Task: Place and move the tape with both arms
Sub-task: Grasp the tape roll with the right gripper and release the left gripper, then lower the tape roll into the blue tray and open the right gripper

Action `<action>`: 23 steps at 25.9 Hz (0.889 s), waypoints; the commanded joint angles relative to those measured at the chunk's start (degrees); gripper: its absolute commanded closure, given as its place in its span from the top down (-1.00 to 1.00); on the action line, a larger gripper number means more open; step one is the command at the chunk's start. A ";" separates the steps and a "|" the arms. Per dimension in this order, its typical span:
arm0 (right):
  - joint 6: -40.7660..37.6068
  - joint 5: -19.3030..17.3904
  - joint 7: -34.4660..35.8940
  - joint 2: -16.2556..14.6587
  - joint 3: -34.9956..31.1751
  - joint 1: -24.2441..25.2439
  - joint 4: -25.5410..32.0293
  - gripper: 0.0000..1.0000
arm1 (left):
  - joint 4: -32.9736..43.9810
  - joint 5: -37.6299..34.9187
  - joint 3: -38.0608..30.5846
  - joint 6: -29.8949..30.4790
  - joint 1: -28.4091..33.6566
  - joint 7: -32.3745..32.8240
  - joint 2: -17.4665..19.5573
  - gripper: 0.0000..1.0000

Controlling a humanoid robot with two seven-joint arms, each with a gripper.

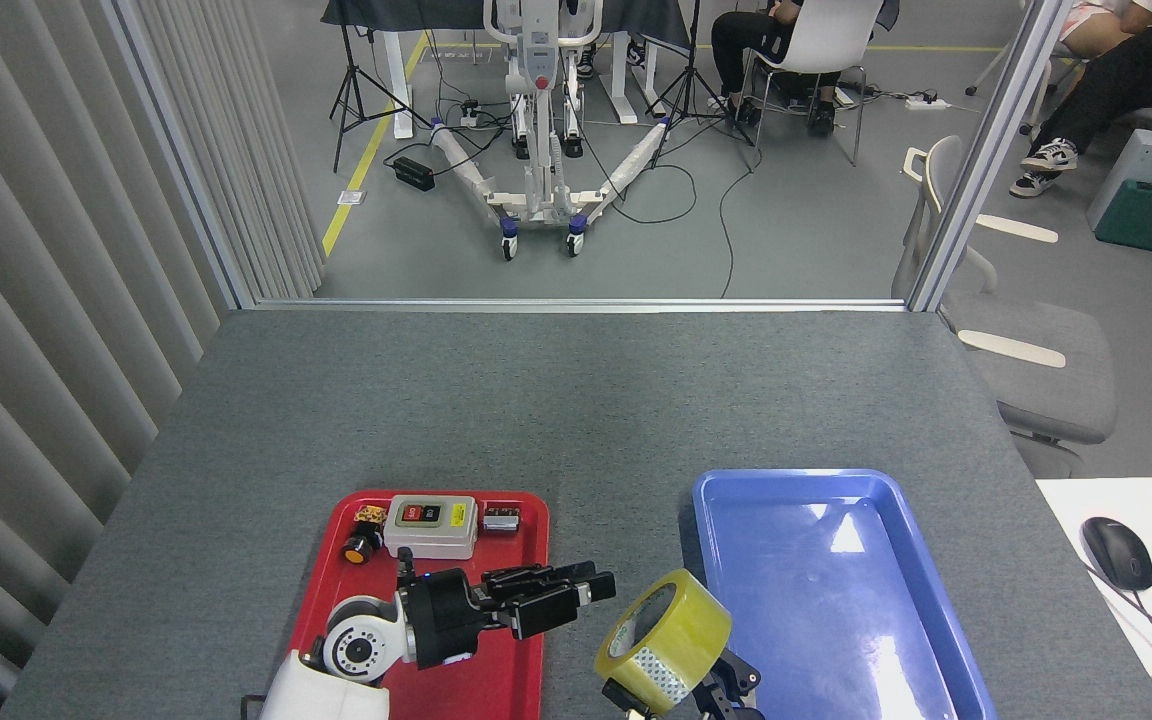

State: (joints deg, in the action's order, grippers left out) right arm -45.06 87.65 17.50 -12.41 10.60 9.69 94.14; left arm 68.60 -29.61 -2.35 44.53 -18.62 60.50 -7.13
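The right gripper [681, 690] is clamping the tape [664, 640] beside the blue tray [921, 600]; the left gripper [576, 590] is hovering empty, fingers apart.

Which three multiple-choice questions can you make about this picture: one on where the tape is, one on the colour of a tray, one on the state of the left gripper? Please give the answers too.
1. Where is the tape?
A. inside the red tray
B. between the two trays, at the near table edge
C. at the far table edge

2. Which colour is the empty tray?
A. blue
B. red
C. green

3. What is the left gripper doing?
A. clamping the tape
B. holding the grey switch box
C. holding nothing, apart from the tape

Answers: 1 B, the roll sits above the right gripper between the trays. 2 A, the blue tray holds nothing. 3 C, a gap shows between its fingers and the roll.
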 commanded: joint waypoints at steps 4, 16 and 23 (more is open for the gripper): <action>0.06 -0.29 0.17 -0.51 -1.20 -0.02 -0.01 -1.00 | 5.58 10.71 -2.48 0.47 1.04 -5.92 3.17 0.99; 38.55 -8.46 -33.93 -2.79 -3.22 -5.56 0.43 -1.00 | 22.01 -33.23 6.83 -24.04 17.30 -61.99 15.66 0.99; 54.72 -15.32 -59.07 -3.23 -3.22 -11.45 0.43 -1.00 | 24.82 -34.64 7.45 -43.30 18.79 -61.38 15.92 0.99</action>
State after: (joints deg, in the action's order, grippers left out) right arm 3.29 74.32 -31.33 -15.52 7.33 0.56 94.56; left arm 91.85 -63.67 5.71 5.88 -0.43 -0.90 8.66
